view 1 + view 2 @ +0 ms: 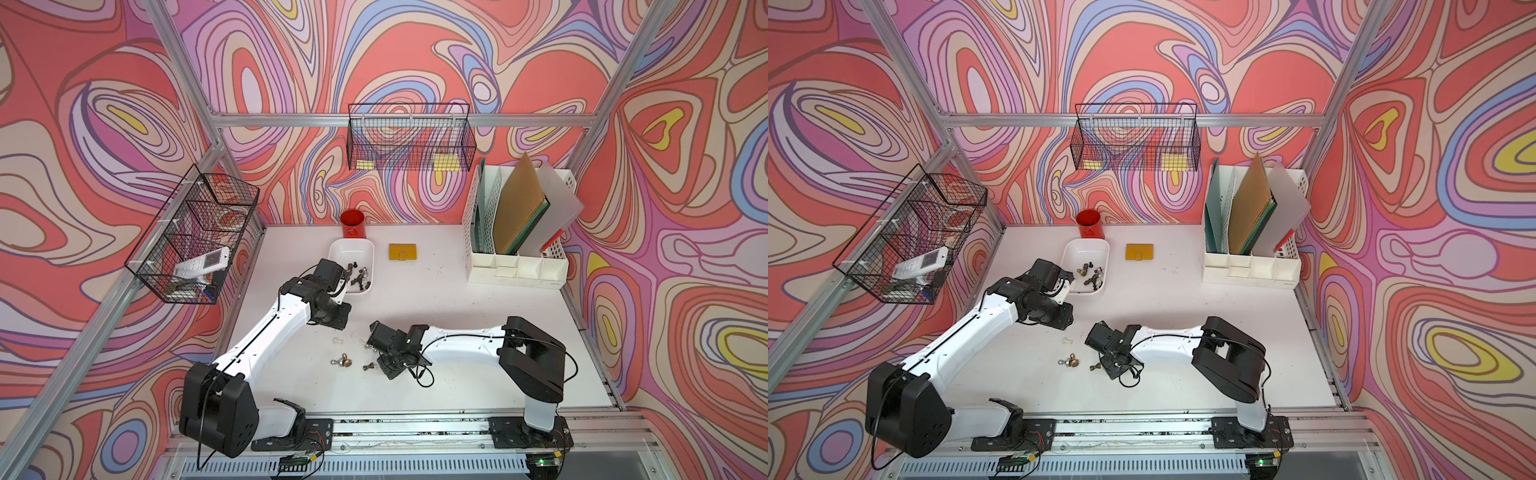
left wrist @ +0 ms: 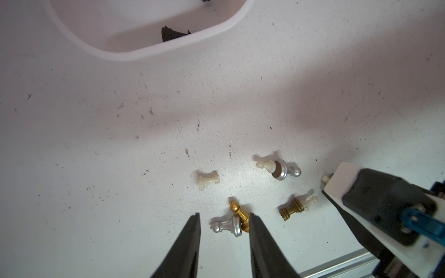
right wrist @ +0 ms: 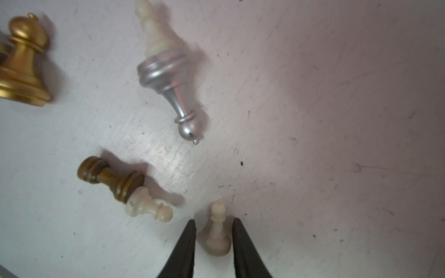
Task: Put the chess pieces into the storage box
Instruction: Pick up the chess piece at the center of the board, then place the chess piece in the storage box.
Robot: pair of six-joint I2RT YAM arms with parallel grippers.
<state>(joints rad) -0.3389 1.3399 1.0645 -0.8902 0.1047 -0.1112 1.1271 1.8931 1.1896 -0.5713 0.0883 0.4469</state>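
Note:
The white storage box stands at the back left of the table and holds several dark and metal chess pieces. More pieces lie on the table in front of it: a white one, a silver and gold pair, and a bronze one. My left gripper hangs open and empty above the table between the box and these pieces. My right gripper is low on the table, its jaws narrowed around a lying white pawn, with a small gap on one side.
A red cup stands behind the box, and a yellow card lies to its right. A white file rack fills the back right corner. Wire baskets hang on the left wall and the back wall.

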